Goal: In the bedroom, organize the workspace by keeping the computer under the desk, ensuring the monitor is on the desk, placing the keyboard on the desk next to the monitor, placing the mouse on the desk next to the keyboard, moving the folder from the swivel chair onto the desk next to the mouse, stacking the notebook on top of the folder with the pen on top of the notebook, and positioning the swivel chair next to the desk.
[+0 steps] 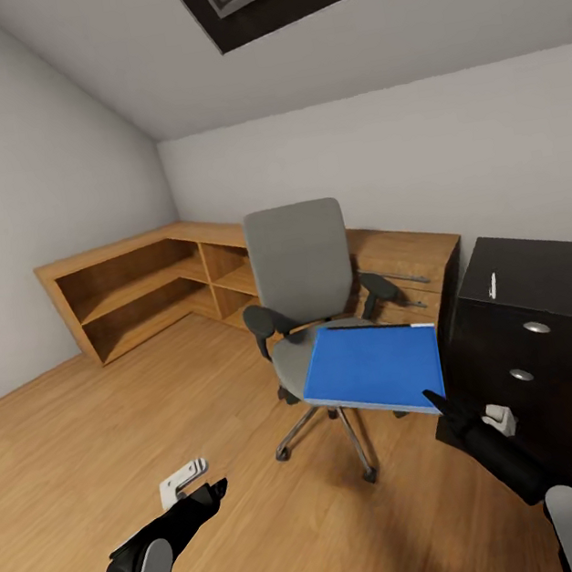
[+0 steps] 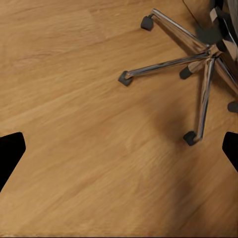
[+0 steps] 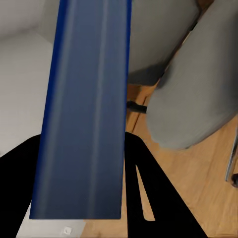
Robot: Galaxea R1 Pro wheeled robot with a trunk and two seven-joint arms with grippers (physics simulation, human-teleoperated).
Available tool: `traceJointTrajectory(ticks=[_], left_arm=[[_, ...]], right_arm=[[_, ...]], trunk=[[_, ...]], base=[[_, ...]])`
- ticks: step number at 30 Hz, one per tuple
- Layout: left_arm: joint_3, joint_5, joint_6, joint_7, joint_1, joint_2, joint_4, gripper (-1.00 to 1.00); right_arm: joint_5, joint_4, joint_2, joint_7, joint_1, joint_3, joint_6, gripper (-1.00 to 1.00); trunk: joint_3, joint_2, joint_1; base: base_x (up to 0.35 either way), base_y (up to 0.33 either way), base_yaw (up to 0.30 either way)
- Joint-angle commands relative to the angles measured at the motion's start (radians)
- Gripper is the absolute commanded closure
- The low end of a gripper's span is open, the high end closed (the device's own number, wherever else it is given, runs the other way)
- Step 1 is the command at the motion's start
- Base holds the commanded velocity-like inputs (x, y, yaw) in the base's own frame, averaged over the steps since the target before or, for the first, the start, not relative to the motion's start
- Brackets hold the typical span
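The blue folder (image 1: 373, 366) hangs tilted just in front of the swivel chair (image 1: 299, 265), over the front of its grey seat. My right gripper (image 1: 438, 402) is shut on the folder's near right corner. In the right wrist view the folder (image 3: 84, 109) runs between the black fingers of the right gripper (image 3: 79, 148), with the chair's grey padding (image 3: 193, 99) behind it. The black desk (image 1: 544, 282) stands at the right, and the thin white pen (image 1: 492, 285) lies on its top. My left gripper (image 1: 208, 492) hovers open and low over the floor, left of the chair's chrome base (image 2: 206, 54).
A light wooden shelf and drawer unit (image 1: 138, 286) runs along the far wall and left corner behind the chair. Two round silver knobs (image 1: 535, 327) mark the desk's drawers. Wooden floor (image 2: 79, 89) stretches out to the left.
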Motion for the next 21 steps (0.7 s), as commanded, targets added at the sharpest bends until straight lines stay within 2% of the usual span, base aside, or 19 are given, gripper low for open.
traceJointTrajectory(ticks=[1,10,11,16,21], left_arm=[[0.001,0.011,0.004,0.008,-0.001,-0.001,-0.001,-1.00],[0.001,0.012,0.005,0.008,-0.001,-0.001,-0.001,-1.00],[-0.001,0.012,0.005,0.008,-0.001,-0.002,-0.001,-1.00],[-0.006,0.013,0.005,0.008,-0.001,-0.001,-0.001,-1.00],[-0.009,0.014,0.004,0.008,-0.001,-0.001,0.029,-1.00]], right_arm=[[-0.002,0.000,0.001,0.006,-0.001,-0.003,0.007,1.00],[-0.029,0.002,0.003,0.028,-0.001,-0.003,0.008,1.00],[-0.039,0.007,-0.002,0.030,-0.001,-0.003,0.011,1.00],[-0.039,0.017,-0.002,0.030,0.000,-0.003,0.010,1.00],[-0.038,0.018,-0.002,0.031,0.001,-0.003,0.010,1.00]], trunk=[[0.002,0.007,-0.005],[0.030,0.070,-0.039],[0.034,0.077,-0.043],[0.049,0.112,-0.062],[0.065,0.147,-0.081]], base=[[-0.329,0.000,0.000],[-0.259,0.000,0.000],[-0.006,0.000,0.000],[-0.002,0.000,-0.018],[0.000,0.000,-0.203]])
